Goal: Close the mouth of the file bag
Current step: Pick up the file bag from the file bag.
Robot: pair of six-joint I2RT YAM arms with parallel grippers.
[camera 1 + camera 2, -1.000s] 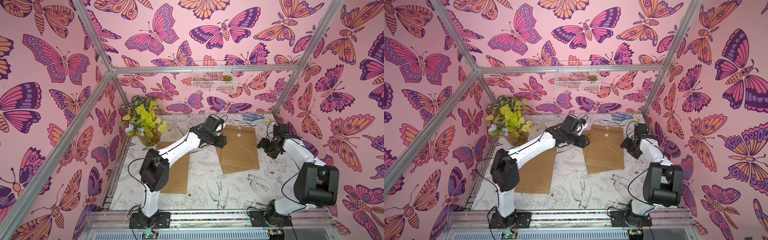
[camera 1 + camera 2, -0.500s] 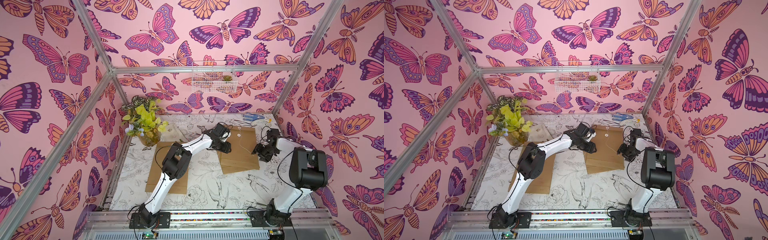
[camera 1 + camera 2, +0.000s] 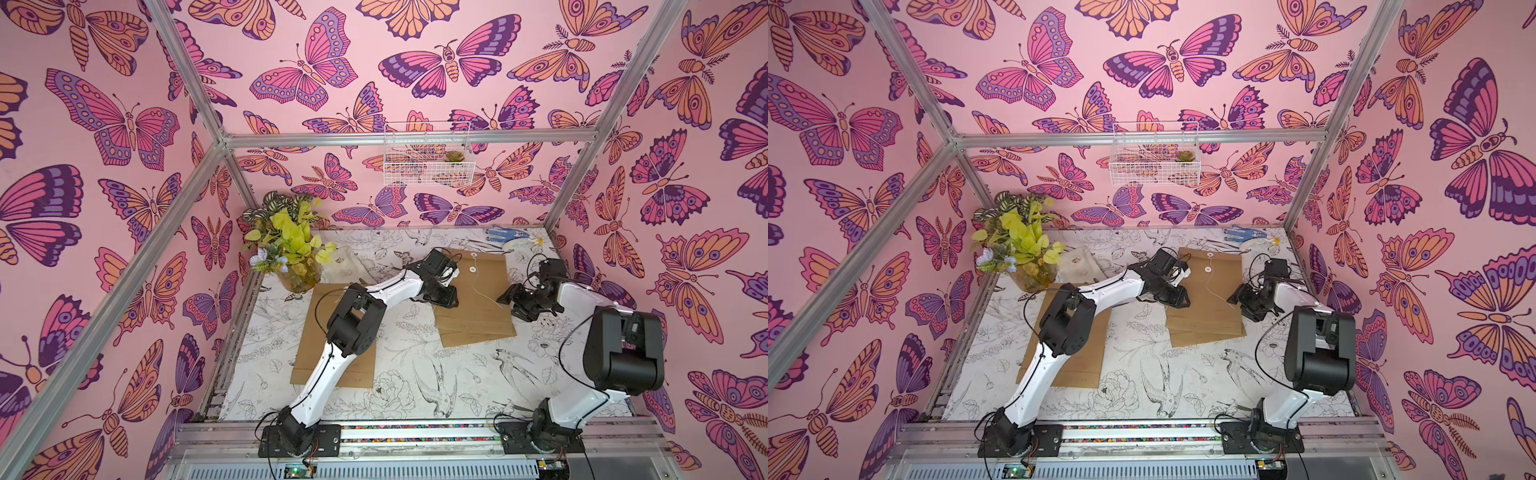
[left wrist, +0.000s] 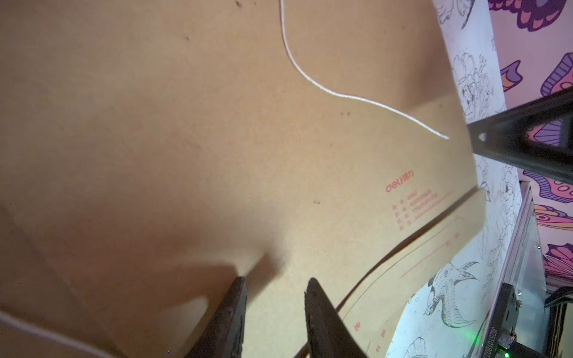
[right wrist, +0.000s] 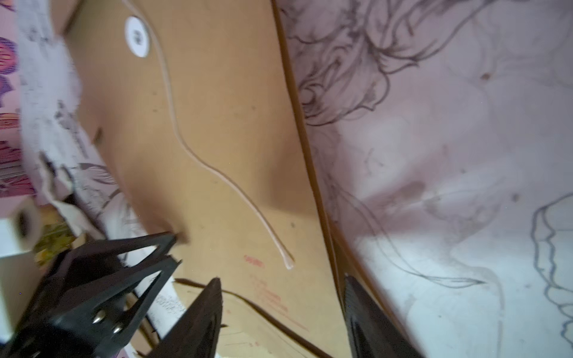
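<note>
Both top views: wire basket on the back wall holds a succulent. File bag lies flat on the bird-print table, between left gripper and right gripper. Butterfly walls.
Left wrist: jaws slightly apart, empty, over the bag; string lies loose.
Right wrist: jaws wide, empty, straddling the bag's edge; blurry.

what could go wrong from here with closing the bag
1. The string lies loose and flat on the bag. The open right gripper, near its free end, might miss it or close on paper alone.
2. A second bag lies underneath. A pinch at the edge could catch both, or drag the top one askew.
3. The left gripper, low over the opposite side, may crease the paper if it presses down.
</note>
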